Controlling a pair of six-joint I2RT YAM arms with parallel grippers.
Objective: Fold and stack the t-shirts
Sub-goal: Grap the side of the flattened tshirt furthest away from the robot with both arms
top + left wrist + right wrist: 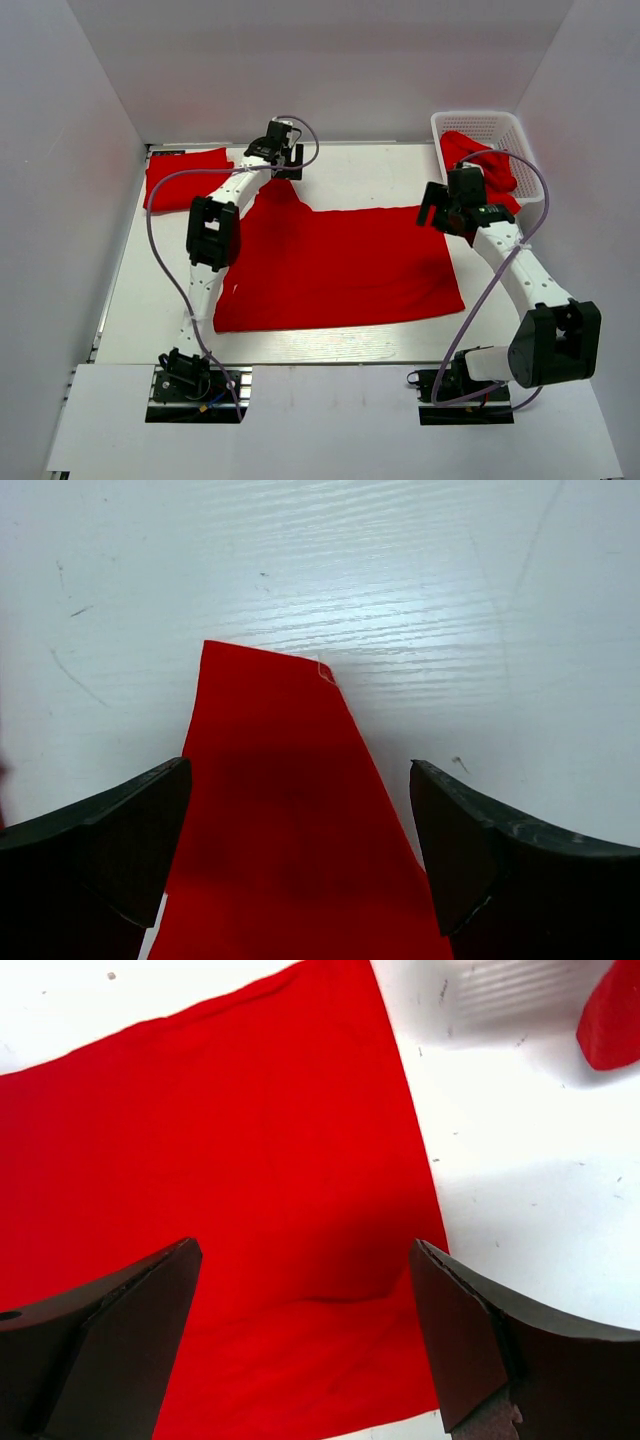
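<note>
One red t-shirt (340, 265) lies spread flat on the middle of the white table. A sleeve of it reaches toward the back left, and my left gripper (285, 160) hovers open over that sleeve. In the left wrist view the sleeve (285, 780) runs between the open fingers (100, 840), untouched. My right gripper (445, 212) is open above the shirt's right edge. In the right wrist view the cloth (220, 1160) lies flat under the open gripper (300, 1330). A folded red t-shirt (185, 175) lies at the back left.
A white lattice basket (500, 125) stands at the back right with more red cloth (478, 160) inside. White walls close in the table on the left, back and right. A bit of red cloth (612, 1020) shows at the right wrist view's top right.
</note>
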